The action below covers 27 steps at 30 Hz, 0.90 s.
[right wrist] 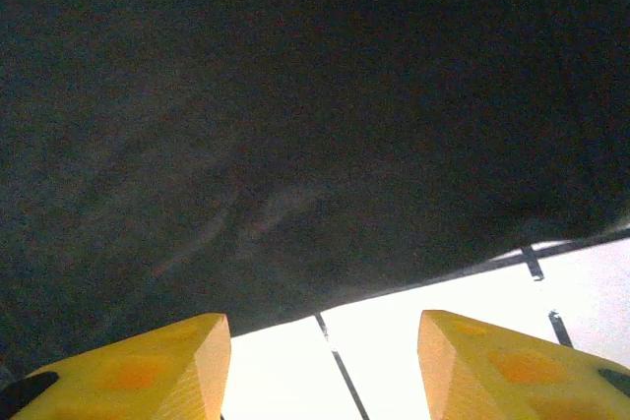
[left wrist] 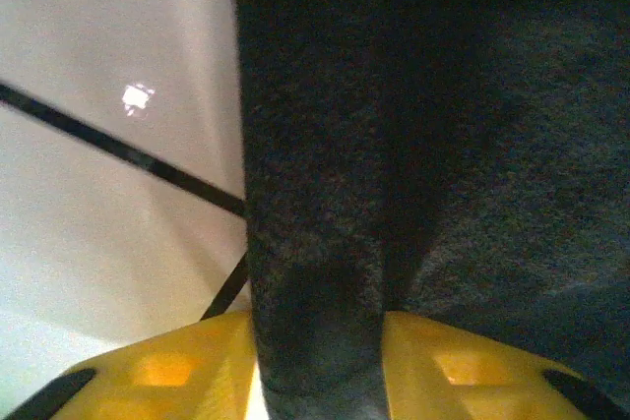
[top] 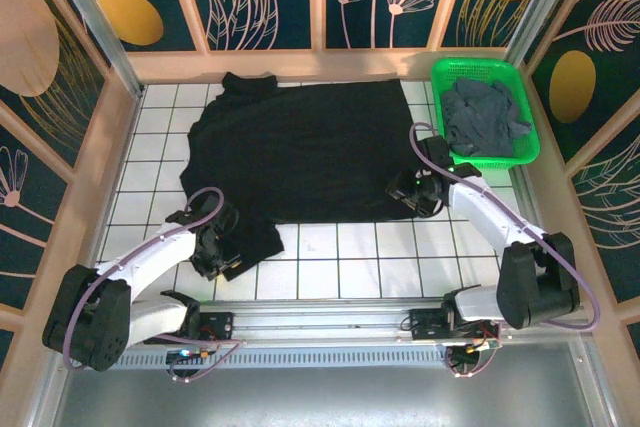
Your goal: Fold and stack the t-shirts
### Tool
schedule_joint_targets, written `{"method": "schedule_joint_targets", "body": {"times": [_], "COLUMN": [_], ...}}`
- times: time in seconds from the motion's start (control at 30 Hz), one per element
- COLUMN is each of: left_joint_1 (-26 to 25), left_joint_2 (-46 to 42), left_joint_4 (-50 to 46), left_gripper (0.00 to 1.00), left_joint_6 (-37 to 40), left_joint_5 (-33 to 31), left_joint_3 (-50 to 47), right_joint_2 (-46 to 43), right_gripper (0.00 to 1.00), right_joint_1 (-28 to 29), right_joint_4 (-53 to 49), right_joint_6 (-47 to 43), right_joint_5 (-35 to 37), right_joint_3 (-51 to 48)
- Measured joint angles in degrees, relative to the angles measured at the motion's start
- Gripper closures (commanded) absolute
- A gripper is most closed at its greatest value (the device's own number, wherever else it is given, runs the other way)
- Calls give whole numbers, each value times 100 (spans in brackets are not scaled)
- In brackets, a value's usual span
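Black t-shirt (top: 300,152) spread flat on the white tiled table (top: 340,267), a claw at each side.
Green basket (top: 490,160) in the far right corner holds the crumpled blue-grey t-shirt (top: 485,117). Left gripper (top: 215,252) sits at the black shirt's near left corner, its yellow fingers (left wrist: 157,371) closing on a ridge of the black cloth between them. Right gripper (top: 408,192) is at the shirt's right edge, jaws apart, bare tile showing between them, gripping nothing.

Black t-shirt (top: 300,147), slate-grey t-shirt (top: 487,115) — green basket (top: 495,161), white-tiled table (top: 340,257)
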Motion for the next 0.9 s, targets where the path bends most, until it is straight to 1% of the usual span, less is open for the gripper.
{"method": "schedule_joint_targets", "body": {"times": [0.07, 0.1, 0.3, 0.43, 0.53, 0.67, 0.83, 0.9], "left_joint_1": [9, 11, -13, -33, -33, -33, -33, -33], "left_joint_2": [0, -7, -389, -782, -916, -911, -911, -907], "left_joint_4": [-85, -109, -94, -203, -293, -367, -402, -404], "left_gripper": [95, 100, 100, 100, 100, 100, 100, 100], "left_joint_6": [-70, -74, -219, -304, -330, -345, -345, -345], "left_joint_5": [-85, -114, -170, -310, -398, -457, -560, -562], "left_joint_3": [2, 7, -59, -31, 55, 136, 225, 229], "right_joint_2": [-59, -81, -190, -87, 203, 546, 603, 603], "right_gripper": [48, 48, 51, 54, 57, 59, 60, 63], "right_joint_1": [-42, -79, -636, -1045, -1088, -1086, -1086, -1086], "right_joint_4": [-7, -11, -170, -151, -35, 59, 105, 164], "right_joint_6": [81, 107, 415, 553, 549, 538, 535, 535], "right_joint_5": [66, 94, 553, 680, 699, 699, 693, 691], "right_joint_3": [-142, -199, -481, -614, -612, -601, -601, -601]}}
